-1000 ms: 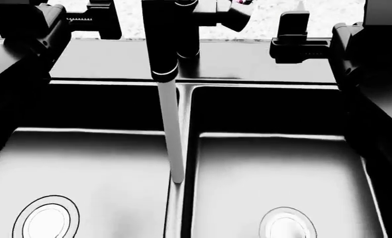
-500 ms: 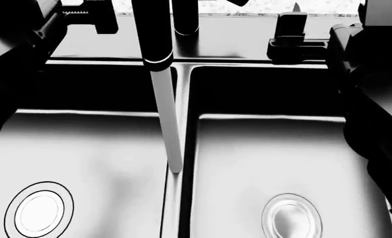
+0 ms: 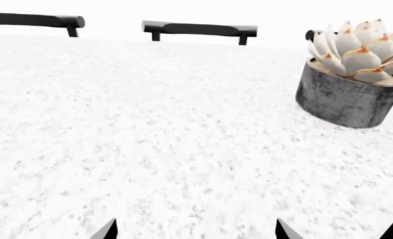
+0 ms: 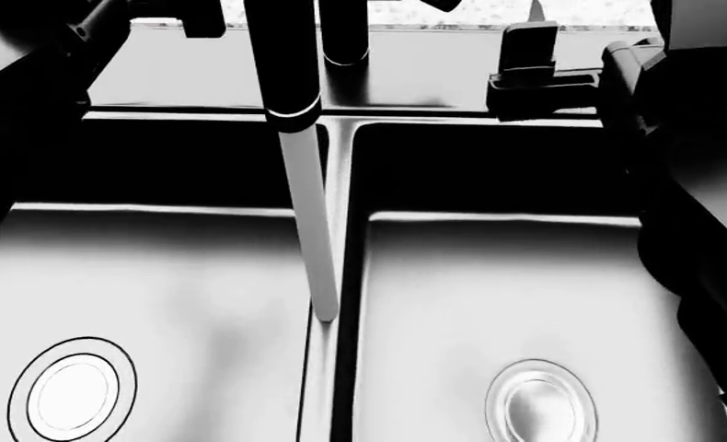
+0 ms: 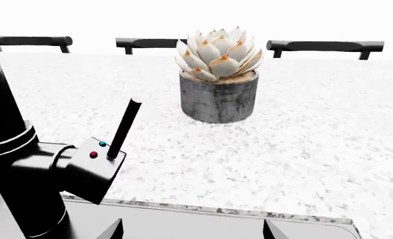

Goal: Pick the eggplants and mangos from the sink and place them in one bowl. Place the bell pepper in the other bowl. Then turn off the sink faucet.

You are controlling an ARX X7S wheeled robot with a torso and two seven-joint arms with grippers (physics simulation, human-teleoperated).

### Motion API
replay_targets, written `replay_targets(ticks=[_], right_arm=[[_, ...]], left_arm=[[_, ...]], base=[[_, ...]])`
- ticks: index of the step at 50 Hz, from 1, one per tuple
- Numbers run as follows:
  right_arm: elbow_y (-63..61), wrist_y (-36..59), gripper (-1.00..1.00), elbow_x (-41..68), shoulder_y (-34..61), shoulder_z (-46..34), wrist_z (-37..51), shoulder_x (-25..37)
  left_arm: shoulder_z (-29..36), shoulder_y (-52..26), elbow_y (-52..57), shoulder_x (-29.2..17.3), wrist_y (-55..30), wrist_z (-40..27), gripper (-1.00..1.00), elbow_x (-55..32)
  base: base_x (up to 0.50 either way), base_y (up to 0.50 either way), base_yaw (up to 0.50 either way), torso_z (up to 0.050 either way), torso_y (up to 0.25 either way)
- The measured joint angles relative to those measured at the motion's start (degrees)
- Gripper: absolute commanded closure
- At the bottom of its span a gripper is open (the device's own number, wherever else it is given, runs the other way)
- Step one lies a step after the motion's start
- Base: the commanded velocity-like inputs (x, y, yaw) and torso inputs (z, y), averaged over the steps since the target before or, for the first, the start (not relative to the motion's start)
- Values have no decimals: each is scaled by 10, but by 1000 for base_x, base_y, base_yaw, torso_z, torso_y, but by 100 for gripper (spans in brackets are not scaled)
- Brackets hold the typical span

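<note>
Succulent pot [image 5: 218, 97] behind sink faucet [image 5: 14, 164] lever, w/ countertop [image 5: 329, 129] around.

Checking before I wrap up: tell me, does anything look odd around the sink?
Yes. The faucet is running: water pours onto the divider between both basins of the sink, which hold no produce. Its lever is untouched, neither gripper near it.

Both arms reach forward, left gripper [image 3: 195, 230] and right gripper [image 5: 192, 230] jaws apart.

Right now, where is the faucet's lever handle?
In the right wrist view, the lever handle stands on the faucet side block, near the potted succulent.
</note>
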Motion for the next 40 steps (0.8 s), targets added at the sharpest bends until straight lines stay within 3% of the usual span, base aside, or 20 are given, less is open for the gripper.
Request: replay_targets(ticks=[4,6,12,21,40], right_arm=[[11,-16,-100,-1,3,1,-15,-9],[50,-43,-100,-35,37,14,-55,-48],[278,-121,-100,-216,149,133,-162,-152],[507,-175,-100,-374,224,226,-228,-225],[605,-196,-100,-483,280,317,-276,-274]], left_arm=[[1,10,14,-4,-5,-5,-100,-2],[1,15,25,-7,-8,-9,-100,-4],[1,31,54,-16,-18,-19,-100,-9],[1,47,80,-25,-25,-29,-100,-14],[0,60,95,-33,-26,-35,-100,-19]], base=[[0,0,0,0,0],[0,0,0,0,0],[8,0,0,0,0],[74,0,0,0,0],[13,0,0,0,-1]])
